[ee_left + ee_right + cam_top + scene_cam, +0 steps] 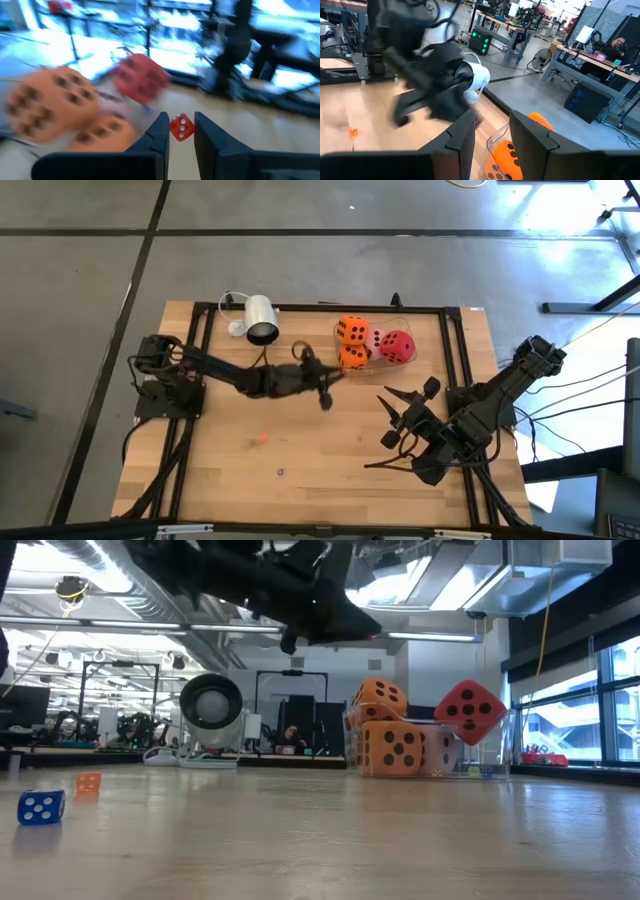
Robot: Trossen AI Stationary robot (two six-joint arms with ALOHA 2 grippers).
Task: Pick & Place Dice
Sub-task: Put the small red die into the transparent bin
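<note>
Four big soft dice sit piled in a clear tray at the table's far middle: two orange, one red lying tilted, and one pale pink between them. My left gripper hangs above the table just left of the pile, shut on a small red die. My right gripper waits open at the table's right side, touching nothing. My left gripper pinches the small red die by two opposite faces between its two fingers, close to their free ends. The fingers point toward the big dice, roughly level. In the low view the gripper is well above the wood, so the die is lifted clear.
A white cylindrical lamp lies at the far left of the pile. A small orange die and a small blue die lie on the near wood. A black frame borders the table.
</note>
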